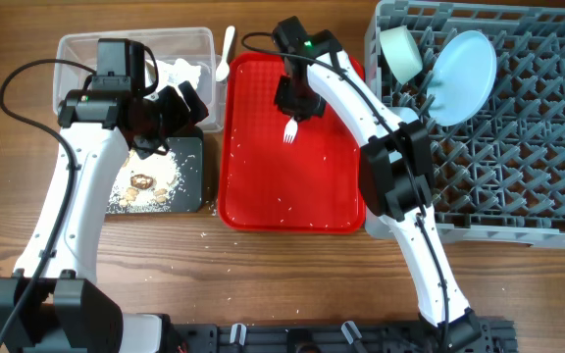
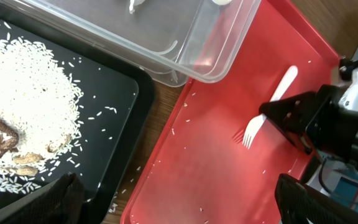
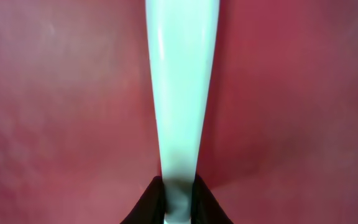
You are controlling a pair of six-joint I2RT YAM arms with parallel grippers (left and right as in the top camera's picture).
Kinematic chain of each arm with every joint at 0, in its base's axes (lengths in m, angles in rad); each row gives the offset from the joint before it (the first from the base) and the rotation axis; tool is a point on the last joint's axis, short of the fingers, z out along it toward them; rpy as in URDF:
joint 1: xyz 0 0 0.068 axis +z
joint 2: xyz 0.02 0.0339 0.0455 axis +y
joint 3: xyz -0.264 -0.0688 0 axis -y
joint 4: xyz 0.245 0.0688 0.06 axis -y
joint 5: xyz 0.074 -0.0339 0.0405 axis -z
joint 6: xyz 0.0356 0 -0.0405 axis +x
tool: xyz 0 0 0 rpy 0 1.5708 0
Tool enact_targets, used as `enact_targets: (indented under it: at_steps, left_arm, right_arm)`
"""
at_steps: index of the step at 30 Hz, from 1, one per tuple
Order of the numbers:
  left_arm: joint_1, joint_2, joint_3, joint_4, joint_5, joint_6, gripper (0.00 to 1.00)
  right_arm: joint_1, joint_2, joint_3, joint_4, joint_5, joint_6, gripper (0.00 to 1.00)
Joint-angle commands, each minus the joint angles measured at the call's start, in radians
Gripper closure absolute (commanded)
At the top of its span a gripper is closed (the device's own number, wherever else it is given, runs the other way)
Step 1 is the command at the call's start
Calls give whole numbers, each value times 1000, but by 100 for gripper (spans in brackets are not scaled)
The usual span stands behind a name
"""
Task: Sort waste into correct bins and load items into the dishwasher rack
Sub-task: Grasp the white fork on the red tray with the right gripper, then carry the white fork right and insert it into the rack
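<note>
All three views show the right tool (image 3: pixel 178 194) clamped on the fork (image 3: pixel 182 93) handle above the red tray (image 3: pixel 55 112). The left wrist view shows the left tool (image 2: pixel 178 190) spread open.

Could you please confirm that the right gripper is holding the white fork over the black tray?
Not quite. The right gripper does hold the white fork, but over the red tray, not the black tray, which lies beside it. The overhead view shows this.
</note>
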Motion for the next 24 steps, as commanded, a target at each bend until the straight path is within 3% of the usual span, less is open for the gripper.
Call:
enact_targets:
  at_steps: [1, 3, 9, 15, 24]
  left_arm:
    - [5, -22, 14, 2, 8, 8, 0]
    - [5, -22, 14, 2, 8, 8, 0]
    - [5, -23, 14, 2, 8, 8, 0]
    - [5, -22, 14, 2, 8, 8, 0]
    - [5, -23, 14, 2, 8, 8, 0]
  right_arm:
    - [23, 154, -84, -36, -63, -58, 92]
    - [23, 154, -84, -43, -63, -75, 96]
    - [23, 114, -83, -51, -70, -159, 95]
    - [23, -68, -83, -71, -8, -275, 95]
    - [21, -315, -83, -159, 54, -330, 96]
